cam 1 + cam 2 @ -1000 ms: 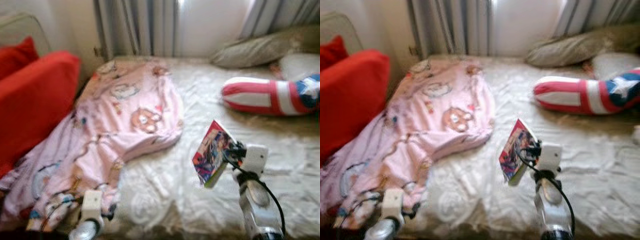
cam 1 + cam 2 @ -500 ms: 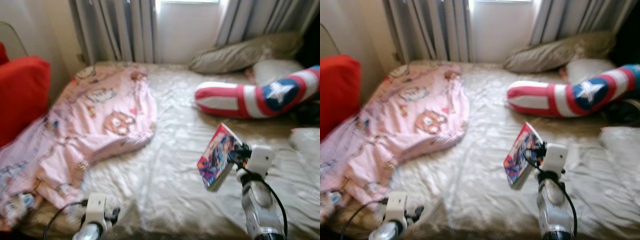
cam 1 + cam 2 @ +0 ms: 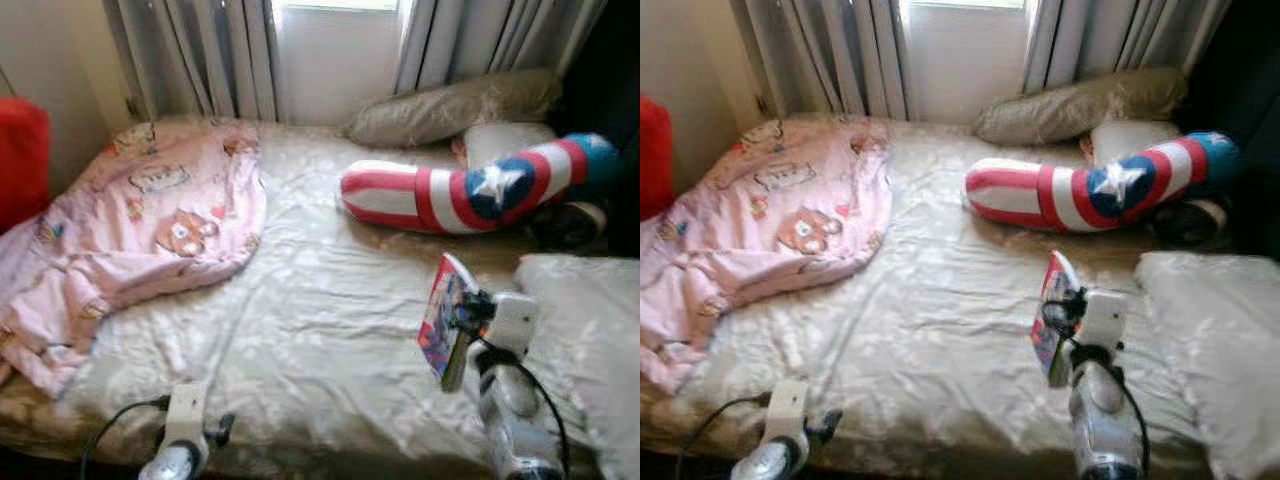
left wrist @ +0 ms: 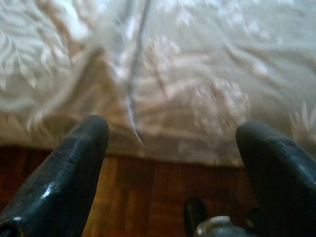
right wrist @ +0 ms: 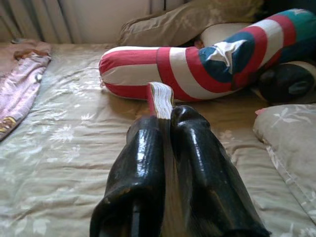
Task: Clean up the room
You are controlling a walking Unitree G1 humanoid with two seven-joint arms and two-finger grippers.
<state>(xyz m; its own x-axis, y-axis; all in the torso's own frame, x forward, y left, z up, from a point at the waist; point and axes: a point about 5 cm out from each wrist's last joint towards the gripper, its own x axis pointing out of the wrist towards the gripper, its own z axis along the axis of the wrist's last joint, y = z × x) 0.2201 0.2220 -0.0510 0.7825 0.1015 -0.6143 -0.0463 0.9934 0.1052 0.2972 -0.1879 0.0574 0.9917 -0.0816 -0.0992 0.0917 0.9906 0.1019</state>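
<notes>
1. Left eye view: the right gripper [image 3: 462, 318] is raised above the bed [image 3: 330, 330], its fingers clamped on a thin book [image 3: 441, 318] with a bright, multicoloured cover; the book stands nearly on edge, tilted, clear of the sheet; beyond it lie a red, white and blue striped cushion [image 3: 460, 193] bearing a white star, a drab pillow [image 3: 450, 103] by the curtains [image 3: 200, 55], and a pale pillow [image 3: 590, 330] just to the robot's right; a pink printed blanket [image 3: 130, 220] is heaped on the robot's left side of the bed.

2. Right eye view: same scene; the left gripper [image 3: 820, 425] hangs low at the near edge of the mattress, holding nothing.

3. Left wrist view: the two black fingers [image 4: 74, 168] are spread wide, with the floral sheet [image 4: 197, 74] and a strip of dark wooden floor [image 4: 148, 197] beyond them.

4. Right wrist view: the fingers [image 5: 143, 173] are pressed together on the book's lower part; its pale page edges and red cover rim [image 5: 159, 100] rise above the tips.

5. Risk, as a judgement: the grip appears to sit near one edge of a thin, smooth-covered book; a swing or turn of the body could let it pivot or slide out, or the pages fan open; lowering it carelessly could land it on the pale pillow rather than where it belongs.
</notes>
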